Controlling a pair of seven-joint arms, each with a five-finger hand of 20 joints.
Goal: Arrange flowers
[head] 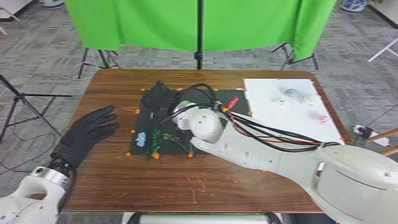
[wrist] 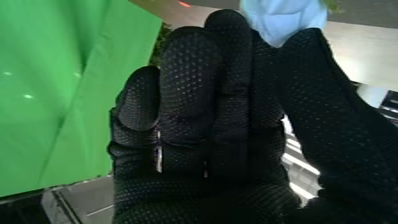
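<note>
My right hand (wrist: 191, 95) has thumb and fingertips closed on a pale blue piece (wrist: 282, 20), likely a bloom; I judge the light pinch spares it. On the dark mat (head: 200, 150), mid-bench, lie green stems (head: 156, 142) and a blue flower (head: 140, 139), probably already placed as part of the arrangement. My left hand (head: 91, 129), fingers loose, is by the bench's left edge, out of the way.
</note>
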